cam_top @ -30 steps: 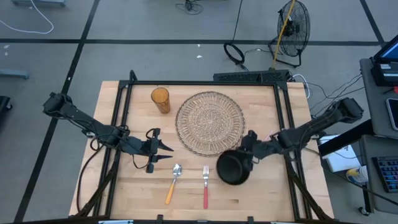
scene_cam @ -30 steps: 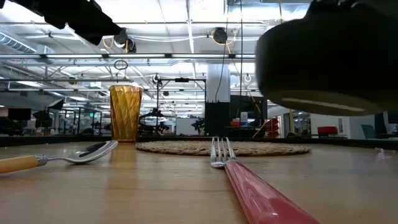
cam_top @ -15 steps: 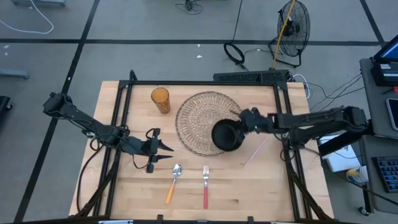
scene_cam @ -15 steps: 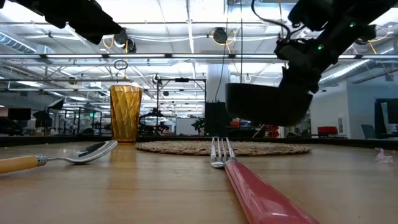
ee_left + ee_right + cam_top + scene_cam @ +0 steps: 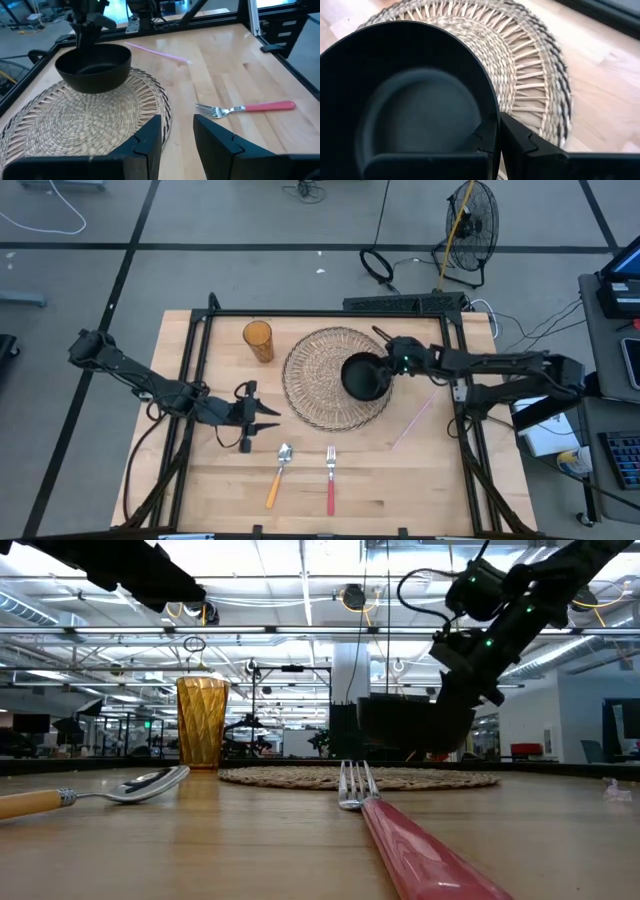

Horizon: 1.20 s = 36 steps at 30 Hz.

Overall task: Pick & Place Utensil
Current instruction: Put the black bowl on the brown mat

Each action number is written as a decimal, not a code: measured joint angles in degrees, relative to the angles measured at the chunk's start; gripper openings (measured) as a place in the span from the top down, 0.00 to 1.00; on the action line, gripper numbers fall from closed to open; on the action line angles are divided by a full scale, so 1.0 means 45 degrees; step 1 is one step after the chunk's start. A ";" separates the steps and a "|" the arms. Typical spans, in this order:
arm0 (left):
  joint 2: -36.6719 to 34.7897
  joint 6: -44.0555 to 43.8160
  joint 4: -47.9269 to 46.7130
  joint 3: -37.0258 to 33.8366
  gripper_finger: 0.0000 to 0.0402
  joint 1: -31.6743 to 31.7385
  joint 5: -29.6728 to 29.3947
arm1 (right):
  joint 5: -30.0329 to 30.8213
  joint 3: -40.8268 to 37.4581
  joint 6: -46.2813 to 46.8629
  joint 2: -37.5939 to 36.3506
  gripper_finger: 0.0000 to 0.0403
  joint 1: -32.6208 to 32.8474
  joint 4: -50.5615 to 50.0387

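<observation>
The right gripper point(image 5: 388, 364) pinches the rim of a black bowl point(image 5: 362, 375), one finger inside the wall and one outside, as the right wrist view shows. It holds the bowl over the right part of the woven placemat point(image 5: 322, 365). In the low view the bowl point(image 5: 410, 727) sits just above the placemat point(image 5: 300, 778); whether it touches cannot be told.

The utensils lie near the front edge of the wooden table point(image 5: 420, 480), untouched. The fork point(image 5: 330, 478) has a red handle and its long axis runs front to back, tines pointing toward the placemat and handle toward the front edge. The spoon point(image 5: 277, 474) lies just to the left of it with a wooden handle, its bowl end toward the placemat and its axis slightly slanted, the handle end angled leftward. The two lie near each other but apart.

The left gripper point(image 5: 268, 420) hovers left of the placemat and above the spoon's end of the table, its fingers spread and holding nothing. An amber glass point(image 5: 258, 340) stands upright at the back left of the placemat. A pink straw point(image 5: 412, 423) lies diagonally on the table to the right of the placemat.
</observation>
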 joint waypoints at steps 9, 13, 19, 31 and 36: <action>0.0000 -0.0048 0.0063 0.0000 0.70 0.0063 -0.0002 | -0.0525 0.0000 -0.0315 0.1562 0.98 -0.0306 0.1218; 0.0000 0.0004 0.0101 0.0000 0.70 0.0102 -0.0158 | -0.0536 0.0000 -0.0197 0.1974 0.98 -0.0416 0.1754; 0.0000 -0.0060 0.0145 0.0000 0.70 0.0359 -0.0262 | -0.0550 0.0000 -0.0063 0.2354 0.98 -0.0417 0.2789; 0.0000 -0.0096 0.0136 0.0000 0.70 0.0437 -0.0262 | -0.0913 0.0000 -0.0007 0.2348 0.97 -0.0412 0.2731; 0.0000 -0.0098 0.0131 0.0000 0.70 0.0432 -0.0258 | -0.0993 0.0000 -0.0012 0.2348 0.92 -0.0408 0.2737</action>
